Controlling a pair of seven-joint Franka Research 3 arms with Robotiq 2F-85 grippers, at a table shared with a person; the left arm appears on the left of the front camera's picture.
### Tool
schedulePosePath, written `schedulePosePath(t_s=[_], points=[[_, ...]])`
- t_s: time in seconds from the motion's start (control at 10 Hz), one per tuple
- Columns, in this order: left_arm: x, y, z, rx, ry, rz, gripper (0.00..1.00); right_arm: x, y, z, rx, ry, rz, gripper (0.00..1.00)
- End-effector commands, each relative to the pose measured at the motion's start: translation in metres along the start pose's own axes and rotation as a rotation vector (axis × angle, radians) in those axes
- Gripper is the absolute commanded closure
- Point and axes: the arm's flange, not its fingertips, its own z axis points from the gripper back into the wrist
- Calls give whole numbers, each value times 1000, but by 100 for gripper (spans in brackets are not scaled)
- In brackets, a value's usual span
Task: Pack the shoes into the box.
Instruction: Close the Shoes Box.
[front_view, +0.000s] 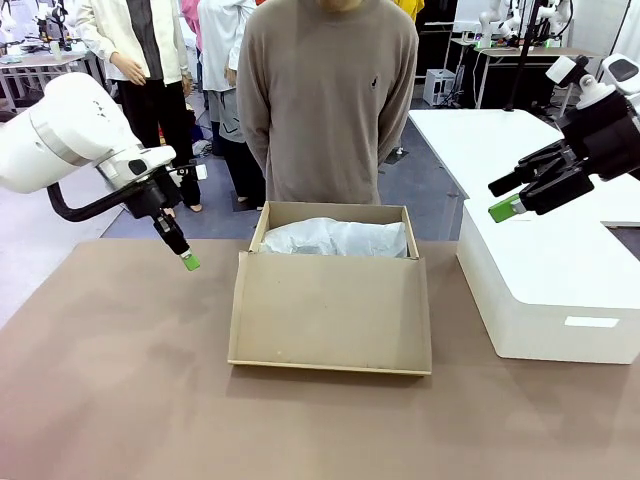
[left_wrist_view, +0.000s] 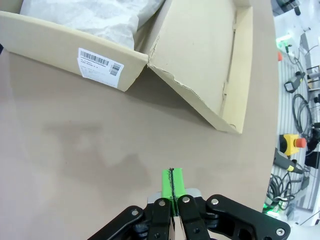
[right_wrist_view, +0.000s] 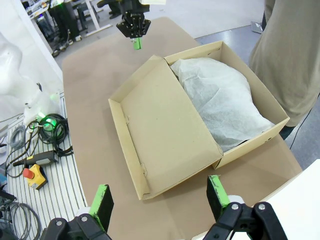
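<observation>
The tan shoebox (front_view: 330, 310) sits mid-table (front_view: 110, 380), its flap lid folded down toward the robot and crumpled white tissue paper (front_view: 335, 238) filling it. There is bare tabletop to its left and front, and a white box (front_view: 545, 270) stands near its right. A barcode label (left_wrist_view: 100, 67) marks one end wall, its print too small to read. The left gripper (front_view: 189, 262) hovers left of the box, pads pressed together and empty. The right gripper (front_view: 500, 197) hangs over the white box, spread wide and empty.

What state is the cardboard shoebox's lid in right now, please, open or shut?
Open. The lid is swung out from the box toward the robot's side, leaving the white tissue paper inside uncovered.
</observation>
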Motion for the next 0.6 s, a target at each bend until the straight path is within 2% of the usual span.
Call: schedulePosePath(t_s=[0.0,0.5], points=[[0,5,-4,-10,-8,4,100,2,-3,-2,8,-37,19,0],[15,21,-52,-21,-77,15,100,2,-3,-2,8,-37,19,0]])
